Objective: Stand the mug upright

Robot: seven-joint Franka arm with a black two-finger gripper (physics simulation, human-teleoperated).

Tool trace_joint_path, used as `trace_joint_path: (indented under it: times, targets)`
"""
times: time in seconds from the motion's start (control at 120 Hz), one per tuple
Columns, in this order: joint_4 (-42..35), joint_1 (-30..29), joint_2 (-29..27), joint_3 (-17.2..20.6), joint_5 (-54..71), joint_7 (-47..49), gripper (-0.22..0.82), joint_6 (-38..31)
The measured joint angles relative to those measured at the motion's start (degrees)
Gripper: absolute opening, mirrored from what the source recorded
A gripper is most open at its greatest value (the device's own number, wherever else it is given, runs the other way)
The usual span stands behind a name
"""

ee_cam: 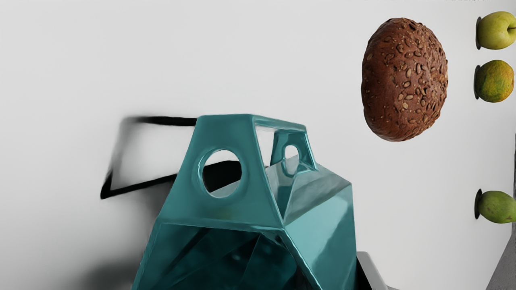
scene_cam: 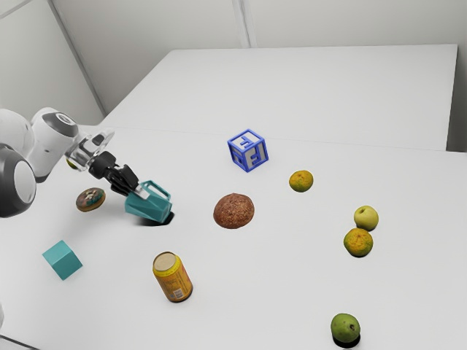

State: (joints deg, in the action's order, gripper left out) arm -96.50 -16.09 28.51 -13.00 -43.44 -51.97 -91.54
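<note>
The gripper (scene_cam: 139,189) is at the open end of the teal, faceted mug (scene_cam: 149,207), shut on its wall. The mug is tilted well over, its handle on the upper side and its base toward the exterior view's right, with a dark shadow beneath it. In the wrist view the mug (ee_cam: 322,225) has its dark opening toward the camera and its pierced handle standing out. There the gripper (ee_cam: 336,278) has one grey-edged finger against the mug's outer side; the other finger is mostly hidden by the mug.
Bread (scene_cam: 233,211) and a blue letter block (scene_cam: 248,150) lie beyond the mug. A yellow can (scene_cam: 173,277), a teal cube (scene_cam: 63,260) and a donut (scene_cam: 90,199) are around it. Several fruits, among them a green one (scene_cam: 345,328), lie toward the exterior view's right.
</note>
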Motion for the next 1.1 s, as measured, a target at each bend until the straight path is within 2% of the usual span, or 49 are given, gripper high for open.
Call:
trace_joint_path:
  times: [0.4,0.533,0.767,1.1]
  targets:
    - [0.02,-0.4,-0.86,0.73,-3.1,-0.35,-0.16,2.29]
    - [0.0,0.93,-3.07,0.73,-0.29,0.1,-0.17,0.79]
    - [-1.46,6.85,-8.14,0.39,12.05,3.93,-0.17,-9.06]
    - [-13.0,15.23,-16.1,-0.11,31.93,18.75,-0.17,-25.75]
